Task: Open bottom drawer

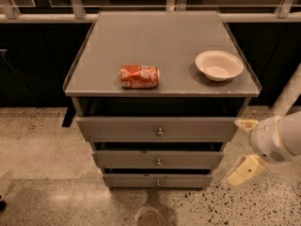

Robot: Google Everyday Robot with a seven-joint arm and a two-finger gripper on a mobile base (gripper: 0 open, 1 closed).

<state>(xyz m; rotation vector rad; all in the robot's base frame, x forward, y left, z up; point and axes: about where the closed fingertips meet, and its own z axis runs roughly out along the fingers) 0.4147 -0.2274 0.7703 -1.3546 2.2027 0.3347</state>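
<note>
One bottom drawer (157,180) | left of jaws, untouched | jaws spread

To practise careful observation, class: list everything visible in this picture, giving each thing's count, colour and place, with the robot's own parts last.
grey flat-topped drawer cabinet: one, grey, centre, on the floor
crushed orange-red drink can: one, orange-red, on its side, cabinet top, front centre
round white bowl: one, white, upright, cabinet top, right
widest grey drawer front: one, grey, uppermost
mid-sized grey drawer front: one, grey, middle
narrowest grey bottom drawer front: one, grey, lowest
small round metal knobs: three, silvery, one centred on each front
speckled stone floor: one, beige, around the cabinet
pale metal railing: one, pale, behind the cabinet
white robot arm: one, white, right edge
pincer: one, cream, open, right of the drawers, holding nothing
</note>
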